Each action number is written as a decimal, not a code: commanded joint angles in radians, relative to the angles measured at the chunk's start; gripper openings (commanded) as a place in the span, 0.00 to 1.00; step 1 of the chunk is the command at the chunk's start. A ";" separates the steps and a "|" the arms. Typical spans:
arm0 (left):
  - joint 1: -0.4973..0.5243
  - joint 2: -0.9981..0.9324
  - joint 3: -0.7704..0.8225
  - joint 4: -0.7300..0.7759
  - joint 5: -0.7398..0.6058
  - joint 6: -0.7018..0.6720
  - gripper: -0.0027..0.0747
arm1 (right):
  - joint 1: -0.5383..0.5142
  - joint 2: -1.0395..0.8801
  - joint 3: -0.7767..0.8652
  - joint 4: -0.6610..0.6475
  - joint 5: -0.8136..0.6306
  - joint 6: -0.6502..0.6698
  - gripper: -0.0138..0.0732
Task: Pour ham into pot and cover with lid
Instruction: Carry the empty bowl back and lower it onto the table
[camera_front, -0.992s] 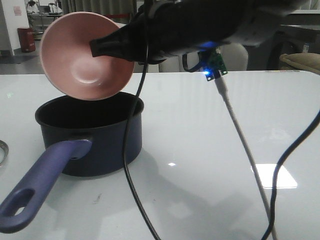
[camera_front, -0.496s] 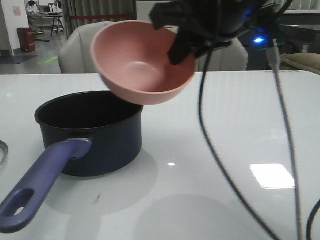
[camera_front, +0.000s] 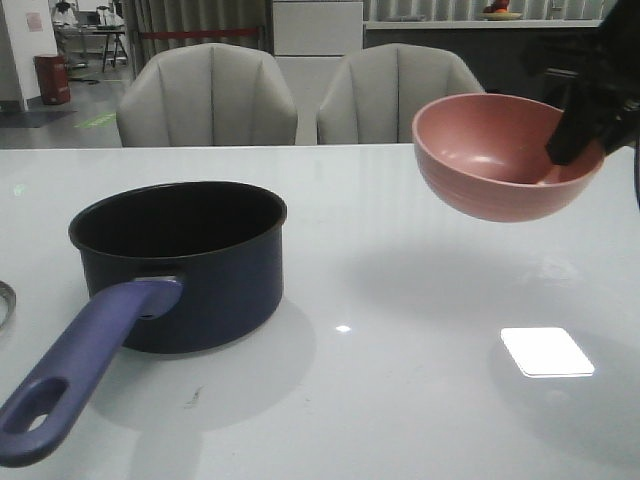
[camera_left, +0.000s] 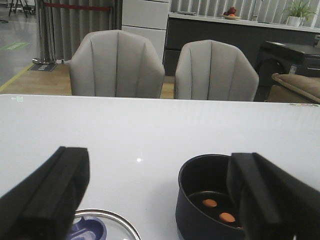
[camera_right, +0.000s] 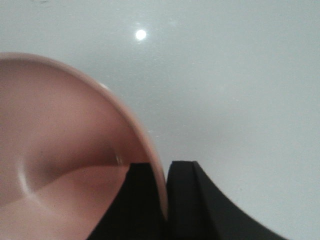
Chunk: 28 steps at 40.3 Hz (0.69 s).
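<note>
The dark navy pot (camera_front: 190, 265) stands on the white table at the left, its purple-blue handle (camera_front: 75, 370) pointing toward the front. In the left wrist view two orange-pink ham bits (camera_left: 218, 210) lie on the pot's black bottom (camera_left: 200, 200). My right gripper (camera_right: 162, 172) is shut on the rim of the empty pink bowl (camera_front: 500, 155), held upright in the air at the right, above the table. My left gripper (camera_left: 155, 195) is open and empty, above the glass lid (camera_left: 102, 227) with its dark blue knob, beside the pot. Only the lid's rim (camera_front: 5, 300) shows at the front view's left edge.
Two grey chairs (camera_front: 210, 95) stand behind the table's far edge. A bright light reflection (camera_front: 545, 352) lies on the table at the front right, below the bowl.
The right arm has swung the pink bowl from tilted over the pot to upright at the right, away from the pot. The pot has not moved.
</note>
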 joint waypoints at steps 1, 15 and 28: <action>-0.008 0.009 -0.026 -0.001 -0.080 0.000 0.81 | -0.022 0.002 -0.029 0.011 -0.023 -0.005 0.32; -0.008 0.009 -0.026 -0.001 -0.080 0.000 0.81 | -0.018 0.166 -0.040 0.021 -0.019 -0.005 0.36; -0.008 0.009 -0.026 -0.001 -0.080 0.000 0.81 | -0.018 0.173 -0.041 0.021 -0.039 -0.005 0.67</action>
